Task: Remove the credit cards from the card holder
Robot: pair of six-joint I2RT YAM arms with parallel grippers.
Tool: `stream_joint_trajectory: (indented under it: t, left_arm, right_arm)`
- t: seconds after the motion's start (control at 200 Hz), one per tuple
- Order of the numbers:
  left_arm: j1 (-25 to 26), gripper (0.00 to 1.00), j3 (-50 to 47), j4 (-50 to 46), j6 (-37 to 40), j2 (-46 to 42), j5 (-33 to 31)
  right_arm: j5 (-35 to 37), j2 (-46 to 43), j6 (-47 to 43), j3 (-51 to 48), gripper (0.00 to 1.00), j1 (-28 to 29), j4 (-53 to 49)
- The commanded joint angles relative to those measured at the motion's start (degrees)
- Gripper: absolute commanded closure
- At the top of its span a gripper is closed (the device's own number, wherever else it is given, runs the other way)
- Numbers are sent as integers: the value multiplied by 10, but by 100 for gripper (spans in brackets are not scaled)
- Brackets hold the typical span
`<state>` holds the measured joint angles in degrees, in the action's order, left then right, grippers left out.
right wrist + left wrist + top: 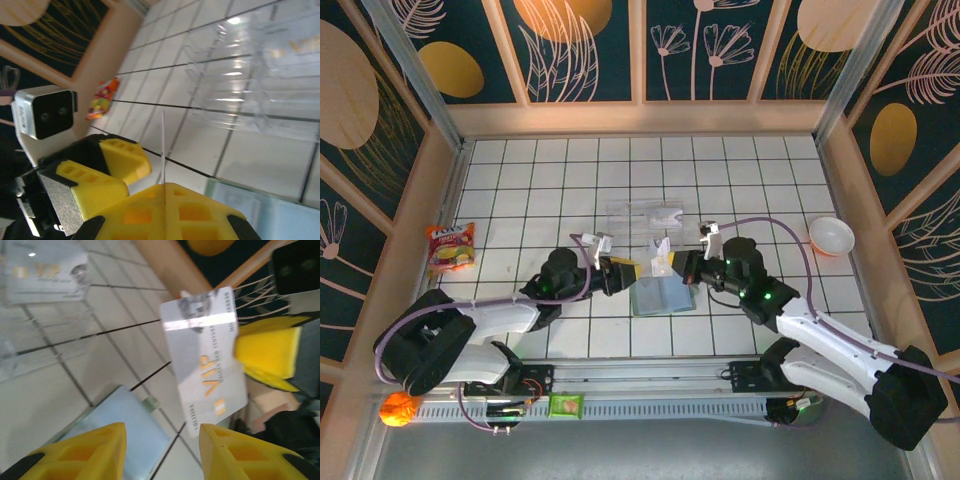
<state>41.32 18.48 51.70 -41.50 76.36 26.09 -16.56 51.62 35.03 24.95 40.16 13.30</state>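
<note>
Just off the 12 o'clock edge of the card holder (660,298), which lies flat on the white tiled floor (520,180), a VIP credit card (205,360) stands clear of it, pinched at its 3 o'clock edge by the right gripper (164,190), whose jaws are closed flat on it. I judge the card light, thin, stiff and glossy. It will likely slip under a weak pinch and flex if pushed on its face, so it is best taken by a short edge with the pads flat on both faces. The left gripper (620,273), at the card's 9 o'clock, has its jaws parted and nothing between them. A second VIP card (45,272) lies on clear plastic (250,75) at 12 o'clock, near but apart. Bare tiles lie at 6 o'clock of the holder. A snack packet (450,247) at 9 o'clock and a bowl (832,235) at 3 o'clock sit well apart, by the wooden walls
</note>
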Motion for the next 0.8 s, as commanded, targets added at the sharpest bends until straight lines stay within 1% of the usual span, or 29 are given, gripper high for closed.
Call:
stream_joint_trajectory:
  t: [0.0, 0.085, 0.17, 0.345, 0.575, 0.721, 0.796]
  left_arm:
    - [-9, 58, -24, 159, -50, 5, 56]
    - [-18, 54, -38, 216, -78, 14, 69]
    - [-25, 53, -45, 268, -103, 28, 85]
    - [-26, 54, -43, 316, -131, 50, 100]
    - [-26, 61, -33, 335, -146, 56, 112]
    - [-26, 69, -30, 355, -158, 62, 119]
    - [-26, 71, -29, 366, -167, 67, 123]
  right_arm:
    - [-60, -7, 19, -22, 100, -4, 122]
    - [-78, -5, 32, -32, 100, -3, 160]
    - [-89, -5, 41, -42, 100, -3, 188]
    - [-102, 1, 54, -47, 100, -3, 217]
    - [-107, 23, 66, -51, 100, 2, 255]
    - [-104, 38, 73, -55, 100, 4, 274]
    - [-97, 43, 75, -59, 100, 3, 282]
